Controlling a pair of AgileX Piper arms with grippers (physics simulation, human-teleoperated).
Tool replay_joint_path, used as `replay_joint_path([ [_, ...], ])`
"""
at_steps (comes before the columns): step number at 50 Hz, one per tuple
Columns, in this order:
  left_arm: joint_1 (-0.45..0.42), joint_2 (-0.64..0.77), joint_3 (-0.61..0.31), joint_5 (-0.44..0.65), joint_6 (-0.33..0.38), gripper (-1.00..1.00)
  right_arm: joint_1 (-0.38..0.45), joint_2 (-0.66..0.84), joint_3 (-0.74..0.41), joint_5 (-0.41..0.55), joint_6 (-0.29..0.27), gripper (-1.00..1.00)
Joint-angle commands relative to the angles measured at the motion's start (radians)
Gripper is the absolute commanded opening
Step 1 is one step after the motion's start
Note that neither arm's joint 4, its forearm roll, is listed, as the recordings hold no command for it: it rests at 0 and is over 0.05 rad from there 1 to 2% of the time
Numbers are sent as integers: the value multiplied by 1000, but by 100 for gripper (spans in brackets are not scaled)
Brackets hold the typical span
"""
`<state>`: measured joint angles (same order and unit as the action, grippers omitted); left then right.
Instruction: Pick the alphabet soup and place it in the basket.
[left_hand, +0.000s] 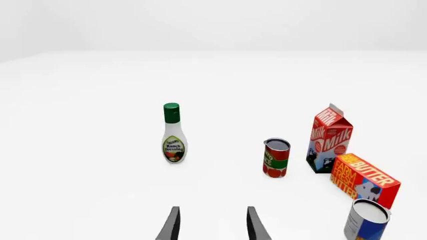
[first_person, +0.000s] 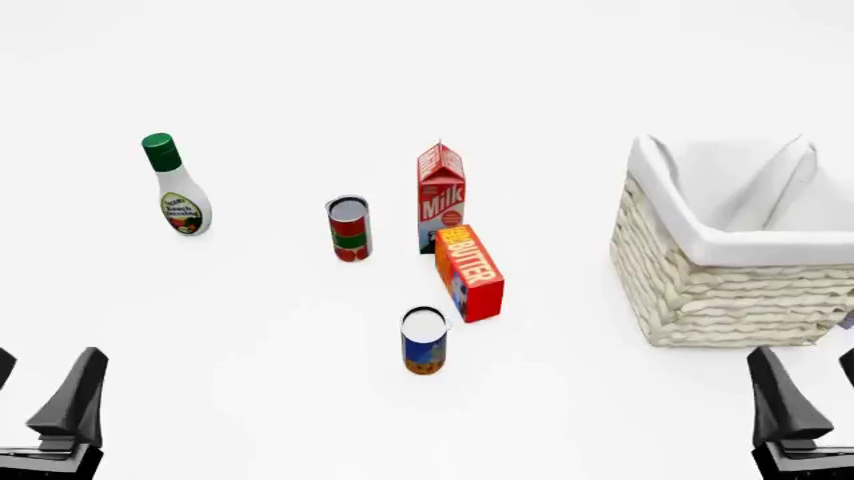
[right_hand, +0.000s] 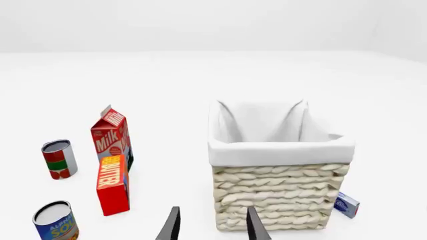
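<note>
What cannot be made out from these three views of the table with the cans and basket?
- Cream wicker basket: its floor, hidden by its own walls in every view.
- Small blue and white box: mostly hidden behind the basket; label too small.
- Blue-labelled alphabet soup can: base cut off by the left wrist view's edge.

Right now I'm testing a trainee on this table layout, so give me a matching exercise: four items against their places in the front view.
Items:
1. ranch dressing bottle
2. alphabet soup
3. basket
4. milk carton

Places:
A. far right
B. nearest the arms, in the middle
C. far left
D. directly behind the butter box

Pairs: 1-C, 2-B, 3-A, 4-D
</note>
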<state>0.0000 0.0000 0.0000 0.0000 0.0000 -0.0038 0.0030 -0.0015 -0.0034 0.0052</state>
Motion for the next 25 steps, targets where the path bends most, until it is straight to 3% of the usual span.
replay_joint_path([
  [1, 0, 0, 0, 0, 0, 100, -3, 6, -3, 0, -6, 100],
  [6, 0, 0, 0, 0, 0, 100, 4, -2, -10, -3, -4, 100],
  [15, 0, 0, 0, 0, 0, 100, 18, 30, -15, -41, 112, 100],
  [25, 0, 0, 0, 0, 0, 100, 57, 106, -8, -116, 161, 100],
])
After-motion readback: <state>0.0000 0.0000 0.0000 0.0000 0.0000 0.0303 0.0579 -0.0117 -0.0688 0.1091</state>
